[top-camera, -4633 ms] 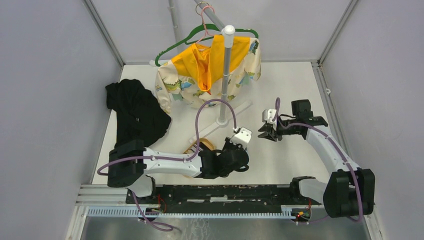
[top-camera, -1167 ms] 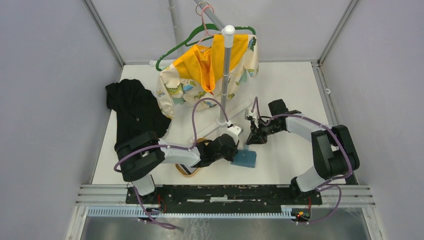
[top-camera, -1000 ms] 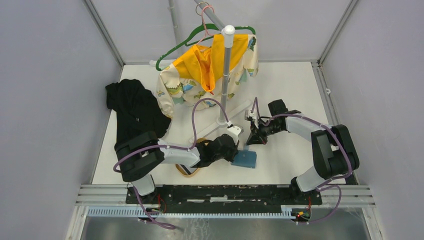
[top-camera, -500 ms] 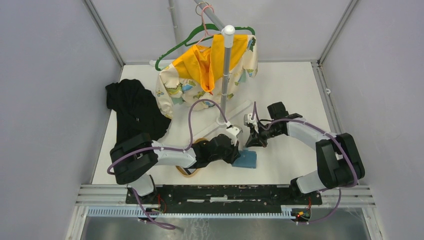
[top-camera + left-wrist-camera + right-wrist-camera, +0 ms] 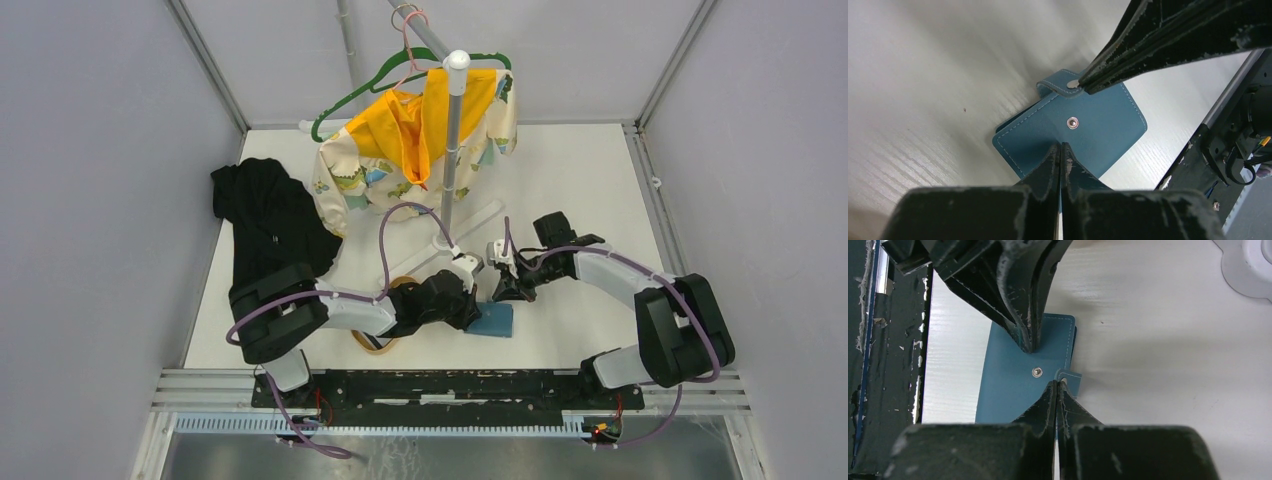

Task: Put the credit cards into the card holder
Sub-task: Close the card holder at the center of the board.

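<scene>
Both closed now: left gripper [image 5: 1060, 146] pins the card holder [image 5: 1103, 125] mid-frame, right gripper [image 5: 1058, 383] has reached its tab [image 5: 1053, 86]; opening looks next.

Card holder [image 5: 1100, 127]: teal leather-like skin, matt, fine grain, pale stitching round edge. Snap stud [image 5: 1073, 122] on its face: shiny metal. Left gripper [image 5: 1060, 149] and right gripper [image 5: 1057, 385]: black, hard plastic look, matt, scuffed, edges chipped pale. Table [image 5: 923, 75]: white, faintly ribbed, soft sheen. Black cloth [image 5: 270, 225]: soft, matt, crumpled. Garment [image 5: 420, 140]: thin printed cloth, yellow lining. Hanger [image 5: 350, 95]: green, glossy. Tray [image 5: 375, 343]: tan wood. Rail [image 5: 200, 385]: bare ribbed metal.
</scene>
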Robot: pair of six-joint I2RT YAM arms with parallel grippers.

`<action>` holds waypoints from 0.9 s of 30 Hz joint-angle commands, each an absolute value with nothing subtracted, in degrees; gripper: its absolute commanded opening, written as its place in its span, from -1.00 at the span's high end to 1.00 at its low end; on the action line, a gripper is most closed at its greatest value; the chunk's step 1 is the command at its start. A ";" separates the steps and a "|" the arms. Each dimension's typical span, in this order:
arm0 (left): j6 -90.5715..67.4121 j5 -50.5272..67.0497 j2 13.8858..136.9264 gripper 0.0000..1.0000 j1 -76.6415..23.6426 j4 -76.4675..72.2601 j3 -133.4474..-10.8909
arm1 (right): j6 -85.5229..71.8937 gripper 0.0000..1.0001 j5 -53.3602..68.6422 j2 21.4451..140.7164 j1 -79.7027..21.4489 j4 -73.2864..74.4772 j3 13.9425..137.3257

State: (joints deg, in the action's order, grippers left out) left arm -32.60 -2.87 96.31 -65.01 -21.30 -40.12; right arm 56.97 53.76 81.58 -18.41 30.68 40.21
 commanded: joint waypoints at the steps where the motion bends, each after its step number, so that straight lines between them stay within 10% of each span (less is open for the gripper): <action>1: -35.95 -2.19 97.77 0.96 -64.82 -22.27 -39.72 | 59.15 1.00 53.53 79.52 -19.15 31.15 39.43; 27: -38.23 -2.46 99.21 0.96 -64.86 -23.34 -38.37 | 55.98 1.00 48.44 76.76 -24.52 29.29 35.30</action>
State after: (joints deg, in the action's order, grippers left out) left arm -36.05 -2.79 97.51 -64.95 -24.05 -39.66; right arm 58.22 49.87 78.74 -23.77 30.87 36.29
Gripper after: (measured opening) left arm 0.026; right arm 0.005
